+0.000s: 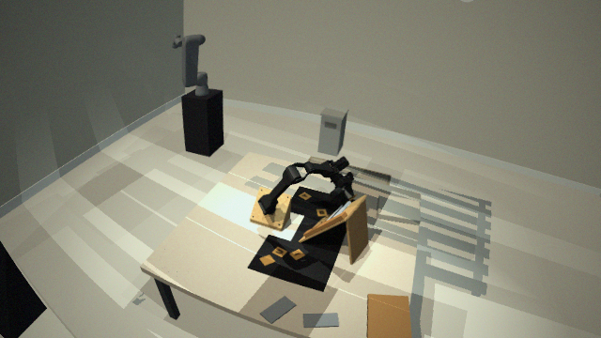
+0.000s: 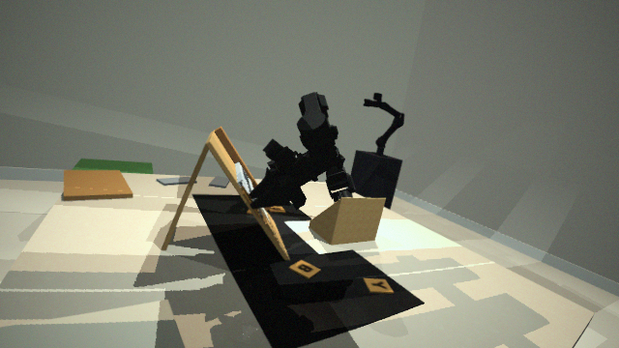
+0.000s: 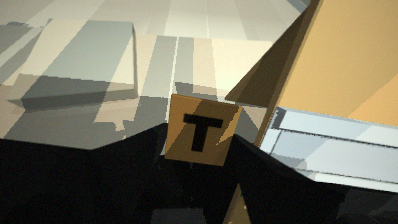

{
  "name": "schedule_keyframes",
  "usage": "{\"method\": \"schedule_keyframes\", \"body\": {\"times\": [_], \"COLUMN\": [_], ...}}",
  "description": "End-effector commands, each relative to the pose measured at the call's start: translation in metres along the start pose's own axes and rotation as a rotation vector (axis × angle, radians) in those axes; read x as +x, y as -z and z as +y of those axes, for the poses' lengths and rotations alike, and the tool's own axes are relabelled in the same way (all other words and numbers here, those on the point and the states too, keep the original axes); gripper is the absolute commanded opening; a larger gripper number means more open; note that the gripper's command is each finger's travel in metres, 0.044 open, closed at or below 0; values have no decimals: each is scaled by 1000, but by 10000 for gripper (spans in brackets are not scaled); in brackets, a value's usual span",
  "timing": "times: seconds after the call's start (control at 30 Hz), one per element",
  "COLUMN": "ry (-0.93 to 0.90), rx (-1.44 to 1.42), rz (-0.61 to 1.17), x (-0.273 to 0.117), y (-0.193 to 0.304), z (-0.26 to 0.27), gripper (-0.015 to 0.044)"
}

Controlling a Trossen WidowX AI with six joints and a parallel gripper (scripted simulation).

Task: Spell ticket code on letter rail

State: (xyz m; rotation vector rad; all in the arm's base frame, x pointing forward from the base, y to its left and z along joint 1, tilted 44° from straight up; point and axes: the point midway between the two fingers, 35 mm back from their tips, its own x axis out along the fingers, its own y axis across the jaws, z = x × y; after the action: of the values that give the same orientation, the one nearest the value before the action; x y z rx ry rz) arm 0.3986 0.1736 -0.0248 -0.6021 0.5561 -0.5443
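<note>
grey cabinet (image 1: 332,133) by the wall, green slab (image 2: 114,166), perhaps a book, behind an orange one (image 2: 97,184)
</note>
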Motion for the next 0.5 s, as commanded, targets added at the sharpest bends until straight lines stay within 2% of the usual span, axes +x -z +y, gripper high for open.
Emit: {"method": "schedule_keyframes", "body": {"times": [0.0, 0.47], "ry": [-1, -1], "rx": [-6, -6], "rz": [3, 3], "x": [0, 0], "y": [2, 2], "z": [-3, -9], "gripper": [0, 0]}}
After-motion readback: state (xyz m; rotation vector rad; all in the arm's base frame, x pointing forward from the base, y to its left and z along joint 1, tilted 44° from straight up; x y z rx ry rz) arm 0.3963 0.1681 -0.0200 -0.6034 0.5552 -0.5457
